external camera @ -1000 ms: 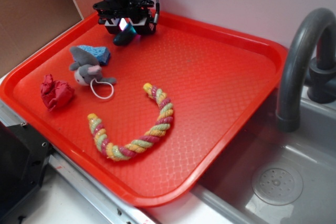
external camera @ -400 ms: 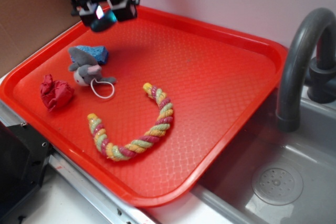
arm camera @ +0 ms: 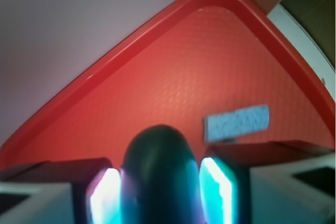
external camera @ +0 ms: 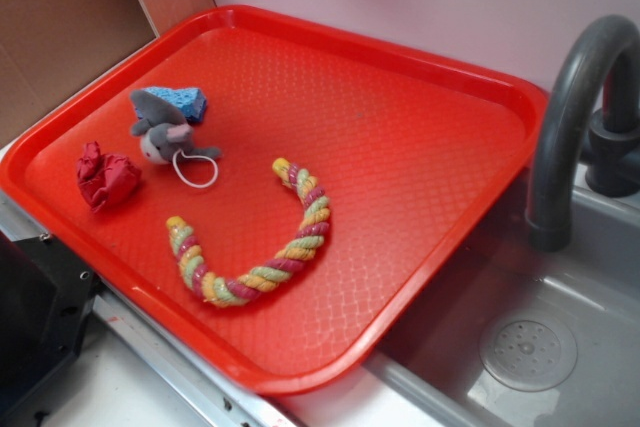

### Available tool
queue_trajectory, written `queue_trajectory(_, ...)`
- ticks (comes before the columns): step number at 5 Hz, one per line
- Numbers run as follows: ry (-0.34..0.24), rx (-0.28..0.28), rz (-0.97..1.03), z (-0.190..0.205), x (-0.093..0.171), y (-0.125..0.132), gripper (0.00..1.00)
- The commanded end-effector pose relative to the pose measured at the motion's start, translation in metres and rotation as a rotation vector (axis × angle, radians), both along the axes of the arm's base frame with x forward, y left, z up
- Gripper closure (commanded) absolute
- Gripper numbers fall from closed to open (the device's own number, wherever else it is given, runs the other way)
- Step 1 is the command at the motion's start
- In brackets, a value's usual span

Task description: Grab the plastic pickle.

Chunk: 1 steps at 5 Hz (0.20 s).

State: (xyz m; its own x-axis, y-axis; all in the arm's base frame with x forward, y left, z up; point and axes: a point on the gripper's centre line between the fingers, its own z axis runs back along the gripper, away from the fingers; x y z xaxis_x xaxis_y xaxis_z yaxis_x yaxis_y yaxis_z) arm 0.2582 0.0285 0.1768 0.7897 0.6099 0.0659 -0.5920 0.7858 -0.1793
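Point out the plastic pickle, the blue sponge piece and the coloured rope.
plastic pickle (arm camera: pixel 157 171), wrist view, rounded end between the fingers.
blue sponge piece (arm camera: pixel 236 123), wrist view, middle of its face.
coloured rope (external camera: pixel 262 276), exterior view, its bend.

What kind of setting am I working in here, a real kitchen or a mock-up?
Probably a toy kitchen mock-up: a grey plastic-looking sink with a curved faucet sits beside a red tray holding play items such as a plush mouse and a coloured rope. The claw holds the plastic pickle above the tray.
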Motion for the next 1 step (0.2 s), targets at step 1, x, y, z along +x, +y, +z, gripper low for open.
queue_trajectory(1,-0.156,0.033,-0.038,0.0353,-0.0213,0.0074,1.0)
